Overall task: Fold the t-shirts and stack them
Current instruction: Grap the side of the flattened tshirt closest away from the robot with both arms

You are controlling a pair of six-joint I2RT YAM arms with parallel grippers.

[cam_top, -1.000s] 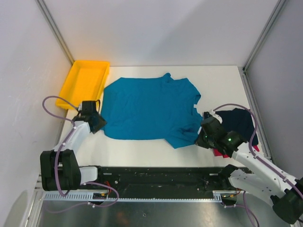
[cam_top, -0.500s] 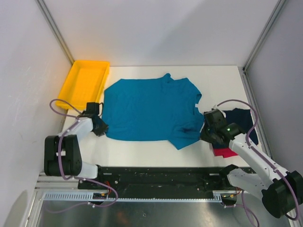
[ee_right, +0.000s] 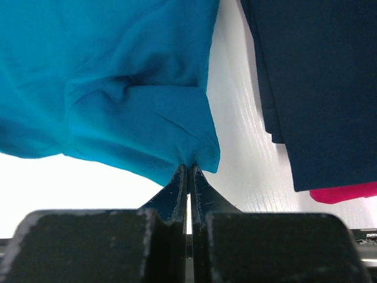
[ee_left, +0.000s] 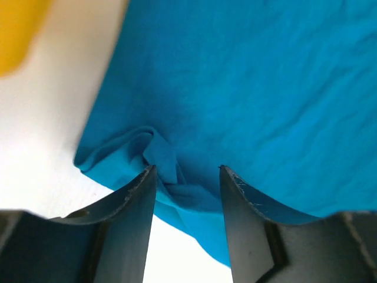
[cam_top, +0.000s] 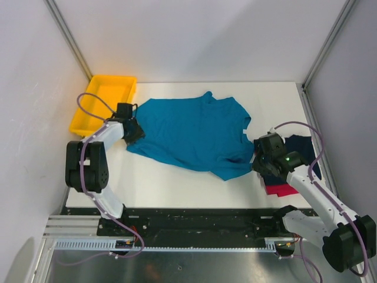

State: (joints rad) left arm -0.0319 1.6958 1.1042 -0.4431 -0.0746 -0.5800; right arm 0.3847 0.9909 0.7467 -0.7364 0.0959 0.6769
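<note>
**Both grippers at the teal shirt's near corners**

The left gripper point(ee_left: 187, 171) sits low over the left near corner of the teal shirt point(cam_top: 188, 132). Its fingers stand part-way apart. A puckered ridge of cloth lies in the gap and touches the left finger point(ee_left: 132, 200). The wrist view does not settle whether the cloth is truly pinched. Ahead and to the right of this gripper the shirt spreads out flat with light wrinkles. Bare white table point(cam_top: 177, 183) shows to its left and below it. The yellow tray point(cam_top: 112, 78) lies ahead and to the left, near the shirt's edge.

The right gripper point(ee_right: 188, 168) is closed tight, with its fingertips meeting on the edge of the teal shirt's right near corner. That corner bunches up just ahead of the tips, and the rest of the shirt runs away ahead and to the left. A strip of table lies to the gripper's right. Beyond that strip is the navy shirt point(ee_right: 318, 88), folded and apart from the teal cloth. The red-pink shirt point(ee_right: 344, 193) lies under it, with only its near edge peeping out. In the top view this pile sits just right of the right gripper point(cam_top: 257, 158).
</note>
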